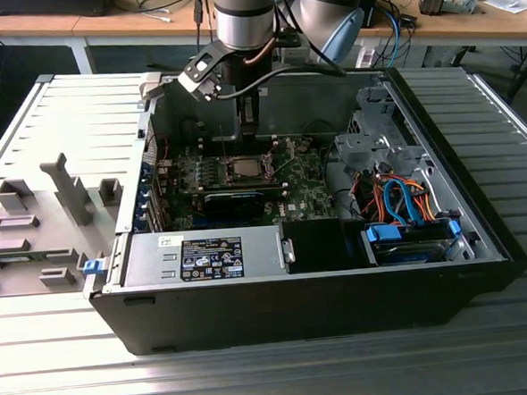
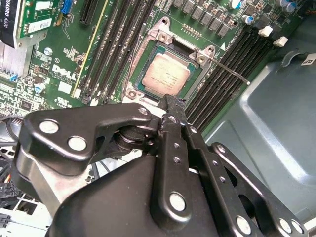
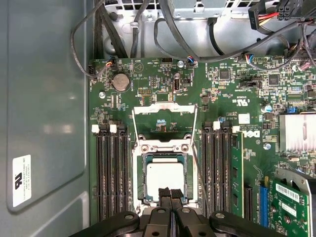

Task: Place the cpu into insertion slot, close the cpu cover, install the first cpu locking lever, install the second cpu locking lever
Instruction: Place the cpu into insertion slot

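Observation:
The cpu (image 3: 165, 178) lies flat in the insertion slot (image 3: 163, 146), silver top up, on the green motherboard (image 3: 148, 79). Both wrist views show it, with a green margin around its metal top (image 2: 165, 73). In the first wrist view the cpu cover (image 3: 165, 108) stands swung open beyond the slot. A thin wire locking lever (image 2: 229, 70) sticks out unlatched beside the slot. My gripper (image 3: 171, 191) is shut with nothing between its fingers, its tips over the cpu's near edge. In the exterior view the gripper (image 1: 250, 131) hangs a little above the cpu (image 1: 244, 170) inside the case.
Long black memory slots (image 3: 111, 173) flank the slot on both sides. A black card (image 1: 232, 199), a silver power supply (image 1: 204, 255) and orange and blue cables (image 1: 398, 198) fill the case's front. A grey case wall (image 3: 44, 98) runs beside the board.

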Controlling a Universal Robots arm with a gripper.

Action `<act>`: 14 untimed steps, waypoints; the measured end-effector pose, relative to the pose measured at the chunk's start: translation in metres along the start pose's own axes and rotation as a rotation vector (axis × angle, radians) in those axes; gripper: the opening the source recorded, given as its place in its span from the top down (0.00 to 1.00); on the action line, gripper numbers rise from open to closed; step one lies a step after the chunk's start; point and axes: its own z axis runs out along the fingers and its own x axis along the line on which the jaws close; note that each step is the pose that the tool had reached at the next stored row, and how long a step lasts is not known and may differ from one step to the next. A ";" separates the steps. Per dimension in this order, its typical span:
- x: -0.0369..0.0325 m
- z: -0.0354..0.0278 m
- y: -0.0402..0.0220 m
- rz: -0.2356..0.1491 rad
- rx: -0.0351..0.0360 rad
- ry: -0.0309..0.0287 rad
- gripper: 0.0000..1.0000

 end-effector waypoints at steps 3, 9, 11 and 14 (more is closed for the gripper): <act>0.0000 -0.0008 0.0000 0.000 0.0000 0.0001 0.89; 0.0000 -0.0024 0.0001 0.000 0.0000 0.0002 0.89; 0.0000 -0.0032 0.0001 0.000 0.0000 0.0001 0.89; 0.0001 -0.0049 0.0001 0.000 0.0000 0.0001 0.89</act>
